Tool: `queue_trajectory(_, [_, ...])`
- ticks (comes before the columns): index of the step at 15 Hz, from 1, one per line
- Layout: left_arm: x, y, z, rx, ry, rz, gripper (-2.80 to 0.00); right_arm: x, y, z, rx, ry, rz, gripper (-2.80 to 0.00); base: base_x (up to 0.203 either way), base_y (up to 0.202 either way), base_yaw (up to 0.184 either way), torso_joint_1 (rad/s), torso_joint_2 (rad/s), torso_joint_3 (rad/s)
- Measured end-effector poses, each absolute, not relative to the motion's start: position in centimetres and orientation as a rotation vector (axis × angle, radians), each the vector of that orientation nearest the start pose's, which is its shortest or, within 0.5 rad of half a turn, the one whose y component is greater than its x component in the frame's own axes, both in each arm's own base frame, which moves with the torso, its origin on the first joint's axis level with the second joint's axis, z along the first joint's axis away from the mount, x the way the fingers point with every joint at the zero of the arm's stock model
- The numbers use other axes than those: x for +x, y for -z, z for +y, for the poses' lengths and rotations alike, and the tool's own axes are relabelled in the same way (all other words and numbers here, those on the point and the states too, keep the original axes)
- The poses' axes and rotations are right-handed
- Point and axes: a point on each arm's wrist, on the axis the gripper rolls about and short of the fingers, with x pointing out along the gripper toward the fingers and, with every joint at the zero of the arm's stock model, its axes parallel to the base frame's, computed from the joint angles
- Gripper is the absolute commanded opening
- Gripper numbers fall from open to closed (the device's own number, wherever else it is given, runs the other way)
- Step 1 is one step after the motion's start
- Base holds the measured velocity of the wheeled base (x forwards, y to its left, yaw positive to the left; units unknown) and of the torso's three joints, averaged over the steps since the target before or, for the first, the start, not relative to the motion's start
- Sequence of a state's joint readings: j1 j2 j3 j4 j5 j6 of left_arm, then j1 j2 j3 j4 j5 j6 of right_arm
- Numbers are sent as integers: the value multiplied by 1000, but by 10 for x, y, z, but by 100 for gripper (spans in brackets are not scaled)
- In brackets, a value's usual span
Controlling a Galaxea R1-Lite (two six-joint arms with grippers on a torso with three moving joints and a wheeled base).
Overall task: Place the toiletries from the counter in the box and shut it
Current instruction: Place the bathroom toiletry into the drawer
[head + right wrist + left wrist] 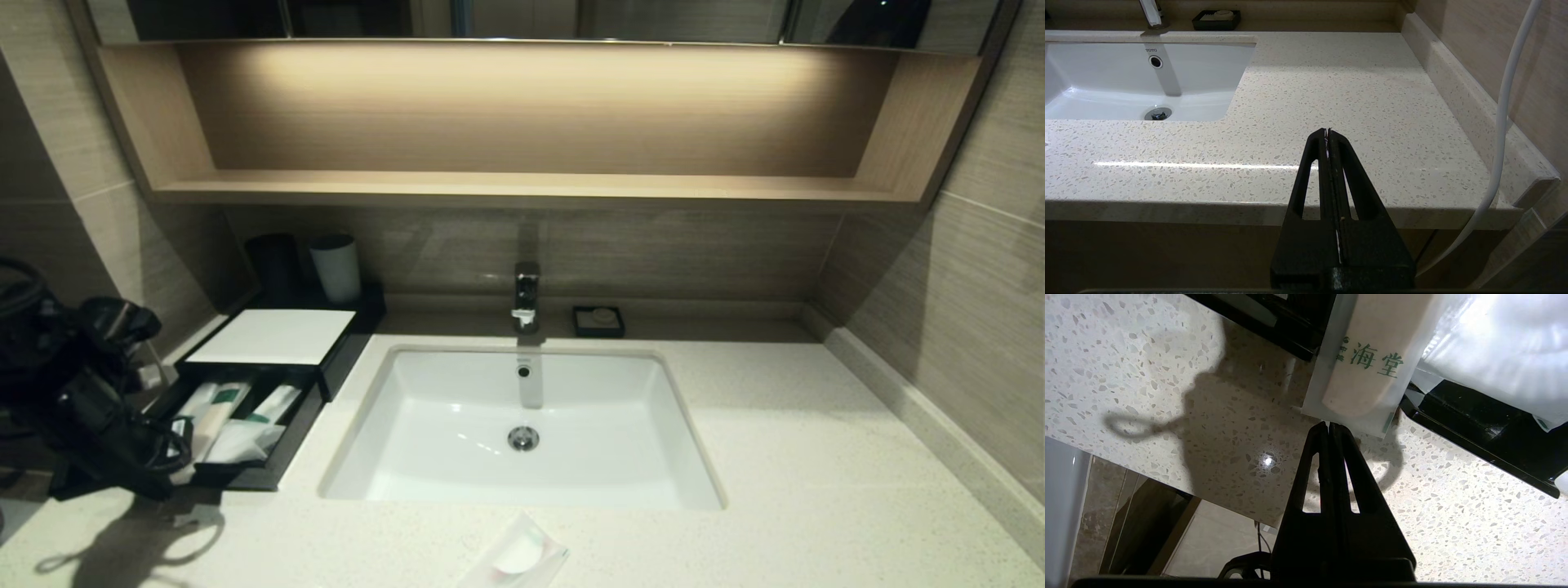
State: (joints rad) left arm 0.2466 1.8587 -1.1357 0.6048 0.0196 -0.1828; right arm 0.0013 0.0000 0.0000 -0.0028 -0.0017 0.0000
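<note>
Counter [1355, 81] polished speckled stone, glossy, light streak reflected ahead of right gripper [1328, 131]; sink basin [457, 425] smooth glazed white, shiny; drain ring [523, 438] and tap [526, 296] bright metal; box [1494, 437] beside left gripper [1329, 424] glossy black; long whitish packet [1367, 367] at its tips frosted matt film, green print; shelf [522, 114] matt wood grain

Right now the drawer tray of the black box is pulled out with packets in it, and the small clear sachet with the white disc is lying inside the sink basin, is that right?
Not quite. The sachet lies on the counter in front of the sink basin, not inside it; the head view shows this. The black box does have its drawer tray pulled out with packets in it.
</note>
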Motion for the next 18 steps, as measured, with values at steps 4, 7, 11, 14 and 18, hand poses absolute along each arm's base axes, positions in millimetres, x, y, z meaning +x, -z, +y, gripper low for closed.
queue_trajectory(4, [283, -130, 72, -305, -346, 1289, -280, -23, -76, 0, 0, 0, -3, -280, 0, 0, 0, 0, 0, 0])
queue_trajectory(7, [284, -130, 72, -305, -346, 1277, -280, -23, -76, 0, 0, 1, -2, -280, 0, 0, 0, 0, 0, 0])
queue_trajectory(11, [286, -130, 72, -311, -351, 1258, -280, -23, -76, 0, 0, 0, -3, -280, 0, 0, 0, 0, 0, 0])
queue_trajectory(14, [287, -130, 72, -311, -349, 1251, -280, -23, -76, 0, 0, 1, -3, -280, 0, 0, 0, 0, 0, 0])
queue_trajectory(18, [289, -129, 72, -314, -351, 1242, -280, -23, -76, 0, 0, 0, -2, -280, 0, 0, 0, 0, 0, 0])
